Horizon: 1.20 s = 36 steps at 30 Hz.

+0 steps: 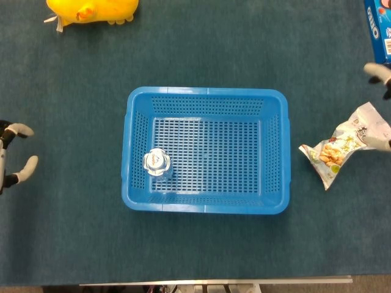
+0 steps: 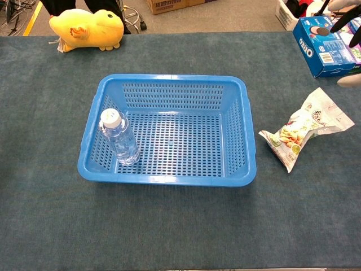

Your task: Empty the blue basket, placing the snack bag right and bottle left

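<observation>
Fingertips of the left robot hand (image 1: 12, 160) show at the left edge of the head view, spread apart and holding nothing, above the teal tabletop (image 1: 73, 238) and well apart from everything else. Further back on that side, a yellow plush duck (image 2: 87, 28) lies near the far edge of the tabletop.

At the middle sits the blue basket (image 2: 169, 179), a perforated plastic tub with its long sides running left to right. Inside it, in the front left corner, a clear water bottle (image 2: 119, 137) stands upright with its white cap on; the head view looks straight down on that cap (image 1: 155, 161). Apart from the bottle, only the basket's bare perforated floor shows.

Just to the right of the basket, not touching its wall, the snack bag (image 2: 304, 129) lies flat on the tabletop, its narrow end pointing toward the basket and its wider, crinkled end angled back and to the right. Nothing grips it.

At the right edge, the right robot hand (image 2: 350, 34) is only partly in frame: pale fingertips and dark finger segments show, apart from one another and clear of the bag, with nothing in them. Behind it, near the far right corner, a blue Oreo box (image 2: 322, 46) rests on the tabletop.
</observation>
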Each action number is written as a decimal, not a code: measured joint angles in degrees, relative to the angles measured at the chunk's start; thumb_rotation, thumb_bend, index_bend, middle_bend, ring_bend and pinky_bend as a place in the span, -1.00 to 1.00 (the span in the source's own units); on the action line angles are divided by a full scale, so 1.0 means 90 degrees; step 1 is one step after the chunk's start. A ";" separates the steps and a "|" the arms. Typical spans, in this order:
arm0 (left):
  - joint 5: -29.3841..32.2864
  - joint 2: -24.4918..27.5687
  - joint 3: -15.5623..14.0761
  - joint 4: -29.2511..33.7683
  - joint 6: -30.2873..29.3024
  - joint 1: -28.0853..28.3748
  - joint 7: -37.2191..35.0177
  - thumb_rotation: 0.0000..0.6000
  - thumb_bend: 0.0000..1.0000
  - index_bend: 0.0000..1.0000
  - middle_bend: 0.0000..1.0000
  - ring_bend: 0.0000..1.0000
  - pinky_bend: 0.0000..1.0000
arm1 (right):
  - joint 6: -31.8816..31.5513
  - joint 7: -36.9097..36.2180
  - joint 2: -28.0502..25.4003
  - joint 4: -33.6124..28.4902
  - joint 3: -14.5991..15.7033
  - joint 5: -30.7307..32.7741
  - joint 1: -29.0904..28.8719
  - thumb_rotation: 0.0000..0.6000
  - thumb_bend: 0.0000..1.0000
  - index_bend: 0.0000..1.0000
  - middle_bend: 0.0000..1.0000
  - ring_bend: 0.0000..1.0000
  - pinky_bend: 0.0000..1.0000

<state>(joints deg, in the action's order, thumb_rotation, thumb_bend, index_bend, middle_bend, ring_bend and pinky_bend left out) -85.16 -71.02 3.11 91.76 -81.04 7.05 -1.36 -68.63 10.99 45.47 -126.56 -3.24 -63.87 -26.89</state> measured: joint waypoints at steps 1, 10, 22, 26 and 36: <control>-0.0034 0.0043 0.0005 0.0090 0.0006 0.0022 -0.0066 1.00 -0.48 -0.26 -0.23 -0.46 -0.15 | -0.0087 0.0024 0.0083 0.0093 -0.0055 0.0001 0.0025 1.00 -1.00 -0.68 -0.43 -0.27 0.26; -0.0703 0.0736 -0.0053 0.1169 0.0359 0.0460 -0.0899 1.00 -0.63 -0.52 -0.52 -0.70 -0.35 | -0.0280 0.0109 0.0426 0.0666 -0.0342 0.0317 0.0102 1.00 -1.00 -0.66 -0.40 -0.28 0.24; -0.1293 0.1429 -0.0354 0.2210 0.1237 0.1118 -0.1537 1.00 -0.74 -0.66 -0.79 -0.89 -0.46 | -0.0224 -0.0127 0.0503 0.1034 -0.0561 0.0424 0.0214 1.00 -1.00 -0.61 -0.37 -0.28 0.23; -0.1353 0.1369 -0.0386 0.2379 0.1498 0.1318 -0.1410 1.00 -0.74 -0.66 -0.79 -0.89 -0.46 | -0.0167 -0.0147 0.0536 0.1118 -0.0613 0.0453 0.0219 1.00 -1.00 -0.61 -0.37 -0.28 0.23; -0.1154 0.0843 -0.0307 0.2427 0.2285 0.1869 -0.0455 1.00 -0.74 -0.64 -0.79 -0.89 -0.46 | 0.0006 -0.0341 0.0576 0.1342 -0.0706 0.0469 0.0241 1.00 -1.00 -0.59 -0.36 -0.28 0.23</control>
<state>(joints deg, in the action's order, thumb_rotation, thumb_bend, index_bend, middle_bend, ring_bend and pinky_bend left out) -95.54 -63.43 0.35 113.60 -60.48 23.87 -5.46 -68.57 7.93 50.65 -114.48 -9.59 -59.65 -24.72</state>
